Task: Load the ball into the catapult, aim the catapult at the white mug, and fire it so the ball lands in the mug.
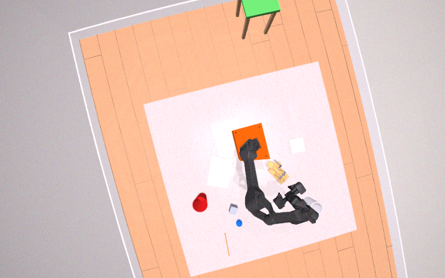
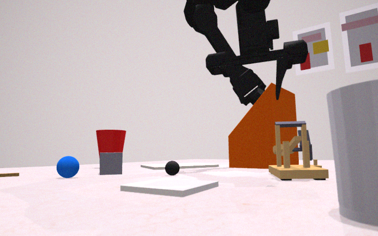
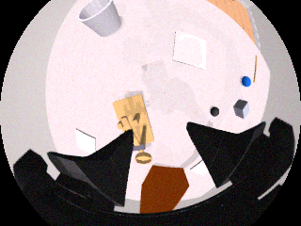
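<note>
As I view the pale speckled tabletop [image 1: 183, 131] [image 2: 111, 211] [image 3: 71, 61] remotely, a glossy blue ball [image 1: 239, 223] [image 2: 68, 166] [image 3: 246, 81] and a grey cube [image 1: 233, 209] [image 2: 110, 163] [image 3: 241, 108] stand near the small black ball [image 2: 172, 167] [image 3: 214, 111] — the latter lies on the table, outside the wooden catapult [image 1: 278, 171] [image 2: 298, 171] [image 3: 134, 118]. My black two-fingered gripper [image 1: 284, 194] [image 2: 248, 89] [image 3: 160, 128] is above the table, fingers apart, empty. The tapered white mug [image 1: 308, 201] [image 2: 356, 153] [image 3: 104, 21] stands well inside the table edge. Wood flooring [image 1: 121, 75] [image 3: 235, 14] surrounds it.

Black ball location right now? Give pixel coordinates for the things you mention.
Exterior view: the black ball [image 2: 172, 167] [image 3: 214, 111] sits on the table between the gray cube [image 2: 110, 163] [image 3: 242, 108] and the wooden catapult [image 2: 303, 171] [image 3: 128, 107], behind a white square tile [image 2: 169, 184] [image 3: 190, 50]. Top view: not visible.
</note>
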Robot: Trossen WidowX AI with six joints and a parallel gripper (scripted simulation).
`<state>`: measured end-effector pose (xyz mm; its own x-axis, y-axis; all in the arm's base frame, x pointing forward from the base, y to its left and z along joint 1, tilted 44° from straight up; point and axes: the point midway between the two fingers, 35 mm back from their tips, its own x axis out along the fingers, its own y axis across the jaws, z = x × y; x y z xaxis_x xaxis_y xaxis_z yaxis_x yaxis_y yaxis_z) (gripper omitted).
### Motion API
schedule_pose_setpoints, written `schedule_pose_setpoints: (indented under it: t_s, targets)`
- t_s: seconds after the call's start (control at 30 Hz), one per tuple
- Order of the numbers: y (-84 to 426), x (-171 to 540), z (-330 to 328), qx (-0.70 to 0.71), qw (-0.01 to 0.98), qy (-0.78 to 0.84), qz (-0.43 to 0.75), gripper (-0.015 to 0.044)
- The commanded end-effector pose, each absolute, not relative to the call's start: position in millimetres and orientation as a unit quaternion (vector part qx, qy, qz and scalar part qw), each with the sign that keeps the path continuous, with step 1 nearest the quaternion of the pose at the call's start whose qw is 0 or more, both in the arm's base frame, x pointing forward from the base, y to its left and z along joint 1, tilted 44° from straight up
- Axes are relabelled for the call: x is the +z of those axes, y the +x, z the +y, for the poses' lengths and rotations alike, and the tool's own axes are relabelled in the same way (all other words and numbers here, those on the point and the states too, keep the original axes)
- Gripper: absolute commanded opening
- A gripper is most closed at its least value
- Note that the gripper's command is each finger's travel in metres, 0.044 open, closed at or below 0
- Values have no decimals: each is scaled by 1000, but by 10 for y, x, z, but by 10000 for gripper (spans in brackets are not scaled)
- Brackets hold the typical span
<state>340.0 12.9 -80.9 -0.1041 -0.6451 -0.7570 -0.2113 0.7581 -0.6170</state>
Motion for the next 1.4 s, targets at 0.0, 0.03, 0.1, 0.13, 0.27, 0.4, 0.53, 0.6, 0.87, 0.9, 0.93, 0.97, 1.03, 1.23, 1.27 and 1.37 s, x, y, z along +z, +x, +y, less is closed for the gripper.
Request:
schedule_pose_setpoints:
  t_s: [0.0, 0.03, 0.1, 0.13, 0.27, 0.4, 0.53, 0.6, 0.87, 0.9, 0.93, 0.97, 1.03, 1.23, 1.27, 1.37]
  targets:
    - [3506, -581, -473, -221, 617, -260, 709, 300]
    - [3521, -522, -636, -233, 621, -252, 705, 300]
    - [3527, -416, -923, -253, 626, -238, 698, 300]
    - [3518, -359, -1072, -265, 629, -232, 694, 300]
    - [3434, -130, -1667, -315, 632, -208, 677, 300]
    - [3403, -58, -1863, -334, 631, -201, 671, 300]
    - [3382, -65, -1853, -334, 631, -201, 671, 300]
    - [3376, -100, -1887, -334, 631, -201, 671, 300]
    - [3361, -180, -1965, -334, 631, -201, 671, 300]
    - [3359, -189, -1974, -334, 631, -201, 671, 300]
    - [3358, -201, -1985, -334, 631, -201, 671, 300]
    - [3356, -213, -1996, -334, 631, -201, 671, 300]
    - [3353, -236, -2019, -334, 631, -201, 671, 300]
    - [3340, -307, -2086, -334, 631, -201, 671, 300]
    - [3338, -318, -2097, -334, 631, -201, 671, 300]
    - [3330, -353, -2131, -334, 631, -201, 671, 300]
